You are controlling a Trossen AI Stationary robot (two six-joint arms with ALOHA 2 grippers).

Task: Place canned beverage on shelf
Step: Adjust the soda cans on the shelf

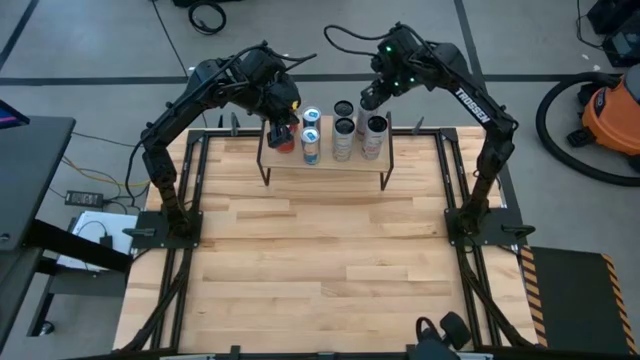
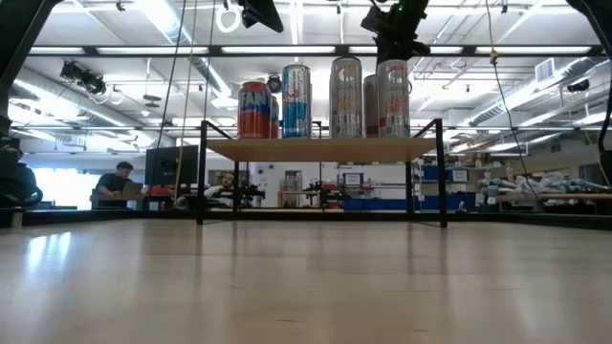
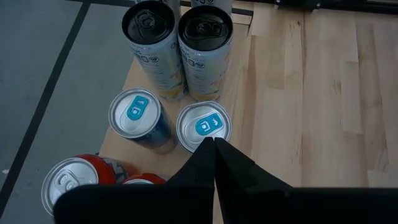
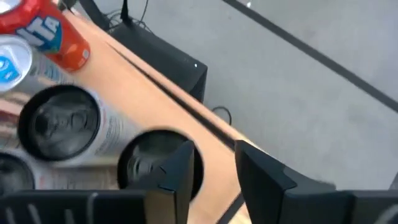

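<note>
shelf (image 1: 325, 163): we count six or more cans (image 2: 345, 97) upright on its board | right gripper (image 4: 214, 163): part open above the tall can at the right end, holding nothing | left gripper (image 3: 214, 149): closed, empty, over red-orange cans | we judge placing nearly done; table bare of cans

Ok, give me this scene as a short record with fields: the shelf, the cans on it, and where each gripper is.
shelf: wooden shelf with thin black legs, at the table's far edge
cans on shelf: red-orange soda cans at the left end, two blue-and-silver cans beside them, tall silver cans toward the right
all cans: upright
left gripper: shut, empty, above the red-orange cans
right gripper: fingers apart, above the tall silver can at the right end, holding nothing
table: wooden table
</note>
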